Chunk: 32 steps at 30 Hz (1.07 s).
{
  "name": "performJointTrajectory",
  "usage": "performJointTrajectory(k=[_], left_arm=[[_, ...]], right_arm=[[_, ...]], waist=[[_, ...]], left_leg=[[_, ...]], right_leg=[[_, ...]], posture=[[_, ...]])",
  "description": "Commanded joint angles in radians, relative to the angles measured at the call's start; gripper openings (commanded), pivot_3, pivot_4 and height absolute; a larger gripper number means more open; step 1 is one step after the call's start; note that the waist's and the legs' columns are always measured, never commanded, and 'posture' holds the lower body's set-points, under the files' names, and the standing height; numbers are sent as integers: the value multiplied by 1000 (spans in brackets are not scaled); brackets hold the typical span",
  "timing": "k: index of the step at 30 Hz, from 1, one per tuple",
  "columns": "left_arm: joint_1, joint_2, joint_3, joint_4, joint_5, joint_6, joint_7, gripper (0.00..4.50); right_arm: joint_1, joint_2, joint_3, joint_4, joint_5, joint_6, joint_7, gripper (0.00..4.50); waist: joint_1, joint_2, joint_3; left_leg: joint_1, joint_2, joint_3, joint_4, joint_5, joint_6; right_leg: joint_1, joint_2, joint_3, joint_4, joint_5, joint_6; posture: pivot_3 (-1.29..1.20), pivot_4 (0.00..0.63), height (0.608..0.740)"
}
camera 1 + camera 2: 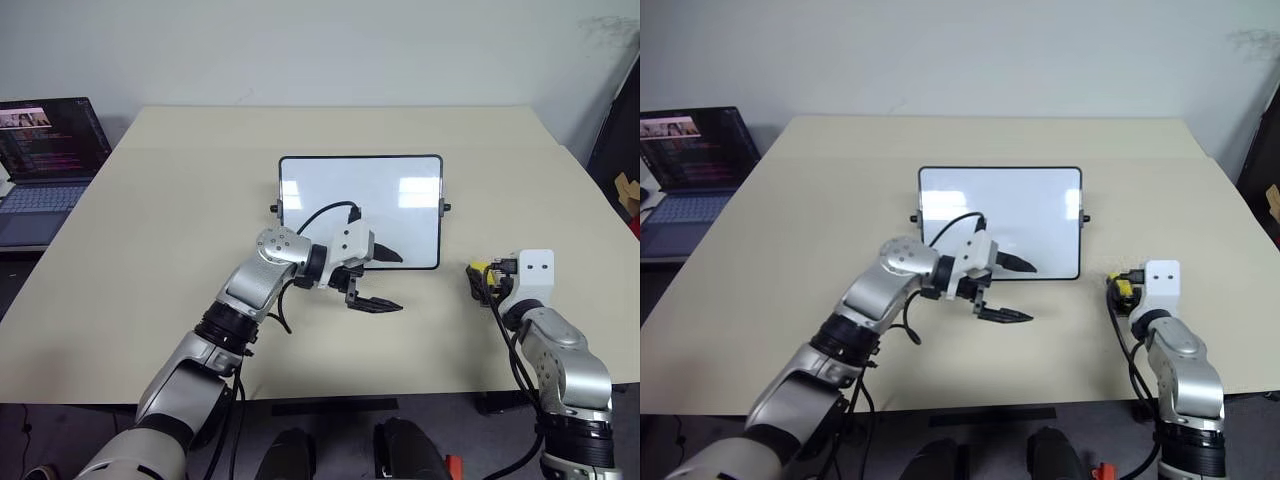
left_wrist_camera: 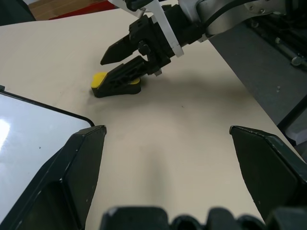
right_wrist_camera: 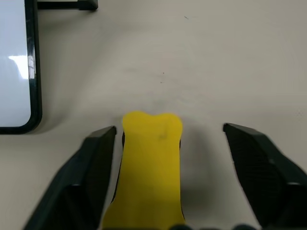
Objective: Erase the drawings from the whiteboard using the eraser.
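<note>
Right gripper [image 3: 165,177] first: its 2 black fingers stand spread wide, and the small yellow block eraser with rounded ends and a dark underside [image 3: 151,163] lies flat on the table between them. One finger sits just beside the eraser, the other stands well apart from it, so nothing is clamped. From the left wrist view the same gripper hangs low over that eraser, jaws parted.

Across to the left gripper [image 1: 372,280]: its fingers are splayed open too, empty, poised just off the near edge of the small glossy white whiteboard with a thin black frame [image 1: 360,205]. One finger reaches over the board's near rim, the other points across the bare table.

The whiteboard stands propped up in the middle of the beige table [image 1: 150,250], the eraser well to its right near the board's near right corner. Its surface reads clean white with window glare (no drawings can be made out on the part that shows). A dark open laptop [image 1: 45,165] sits on a separate surface at far left.

The risk, as I judge it: the eraser sits off-centre between the right fingers, so a closing grip could shove it sideways or pinch it crooked. A crooked grip could tilt the dark underside off the table.
</note>
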Motion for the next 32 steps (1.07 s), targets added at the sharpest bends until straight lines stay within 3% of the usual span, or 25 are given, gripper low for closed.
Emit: performJointTrajectory(k=[1, 5, 11, 14, 19, 23, 32], left_arm=[[17, -6, 36, -36, -3, -11, 42, 4500], [77, 13, 99, -83, -15, 24, 126, 4500], [309, 17, 234, -302, -9, 94, 380, 4500], [405, -24, 302, -407, 1, 139, 546, 4500], [601, -79, 489, -505, 85, 119, 866, 4500], [687, -137, 514, -561, 143, 121, 1021, 4500], [795, -192, 507, -633, 141, 156, 1113, 4500]], right_arm=[[-19, -19, -13, -43, 14, -72, 8, 4478], [-10, -13, 7, -137, 46, -111, 37, 4478], [136, 16, 102, -324, 49, -197, 72, 4478], [226, 7, 120, -304, 14, -325, 89, 4478], [385, 85, 105, -188, -72, -597, 3, 4478], [435, 110, -13, -108, 31, -627, -3, 4478], [437, 69, -4, -76, 67, -568, 54, 4478]], waist=[[0, 0, 0], [-4, 1, 0], [0, 1, 0], [3, 1, 0], [7, 1, -1], [8, 1, -1], [10, 2, -2]], left_leg=[[0, 0, 0, 0, 0, 0], [1, 1, 0, 0, 0, 0], [0, 1, -1, 0, 0, 0], [0, 0, -1, 0, 0, 0], [7, 0, -1, -2, 0, 0], [8, -1, 1, -1, 0, 0], [9, 0, 1, -1, 0, 0]], right_leg=[[0, 0, 0, 0, 0, 0], [0, 0, 1, 0, 0, 0], [0, 0, 0, 0, 0, 0], [0, -5, 1, -1, 0, 0], [6, -6, 0, -1, 0, 1], [7, -6, 1, 0, 0, 1], [7, -6, 1, 0, 0, 1]], posture=[[0, 150, 740], [0, 150, 740], [0, 150, 740], [0, 150, 740], [0, 150, 740], [0, 150, 740], [0, 150, 740]])
